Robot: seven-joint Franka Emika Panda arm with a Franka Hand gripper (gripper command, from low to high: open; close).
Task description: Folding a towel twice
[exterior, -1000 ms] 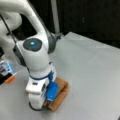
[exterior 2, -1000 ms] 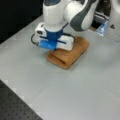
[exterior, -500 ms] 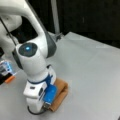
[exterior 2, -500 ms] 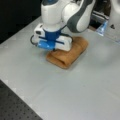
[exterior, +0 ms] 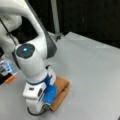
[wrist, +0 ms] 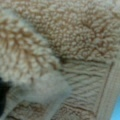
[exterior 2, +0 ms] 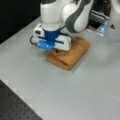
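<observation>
The towel (exterior 2: 72, 51) lies on the grey bench (exterior 2: 75, 90) as a small thick bundle, apparently folded 2 times. The hand (exterior 2: 57, 51) is at its near-left edge; I cannot tell its grip.

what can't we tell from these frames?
- End effector fingers: only partly visible in both front views, low at the towel's edge.
- Wrist view: terry loops and woven band fill the frame; no fingers clearly visible.
- Fold count: towel looks bunched and layered; layers cannot be counted.
</observation>
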